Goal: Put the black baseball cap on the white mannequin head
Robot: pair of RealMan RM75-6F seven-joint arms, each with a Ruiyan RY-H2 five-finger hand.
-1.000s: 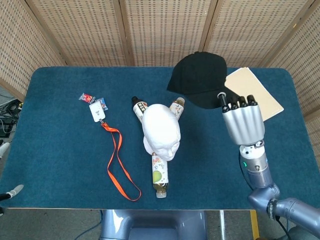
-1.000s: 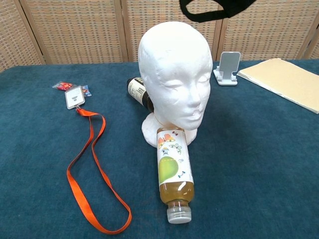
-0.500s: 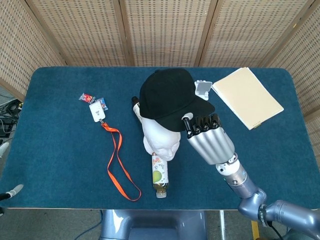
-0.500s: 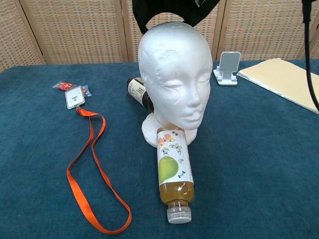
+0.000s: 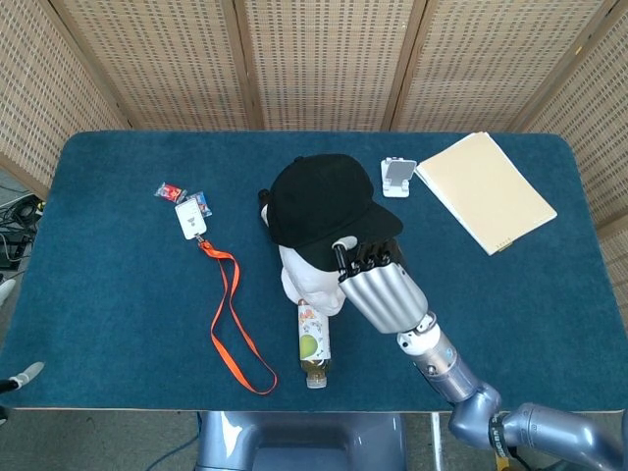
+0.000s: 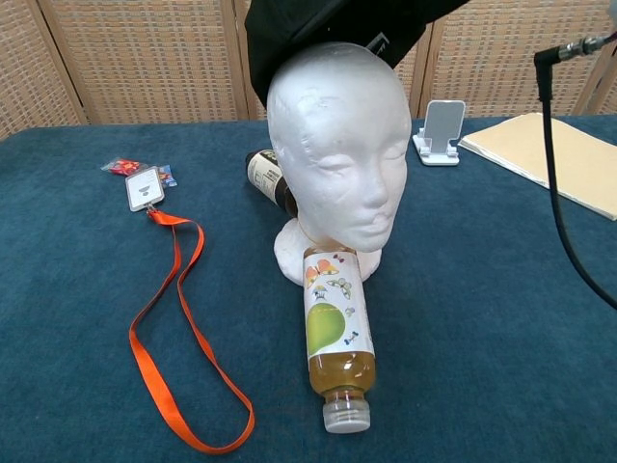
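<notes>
Head view: the right hand grips the brim of the black baseball cap, positioned over the white mannequin head on the table. Chest view: the cap's rear edge rests on the mannequin head's crown, front tilted upward. Left hand is barely in view at the head view's lower left.

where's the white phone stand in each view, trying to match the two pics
Head view: the white phone stand sits in the upper middle, right of the black baseball cap and just left of the tan notebook.
Chest view: it stands at right of centre, behind and right of the white mannequin head.
Shared landmark: the tan notebook, lying immediately to the stand's right in both views.
</notes>
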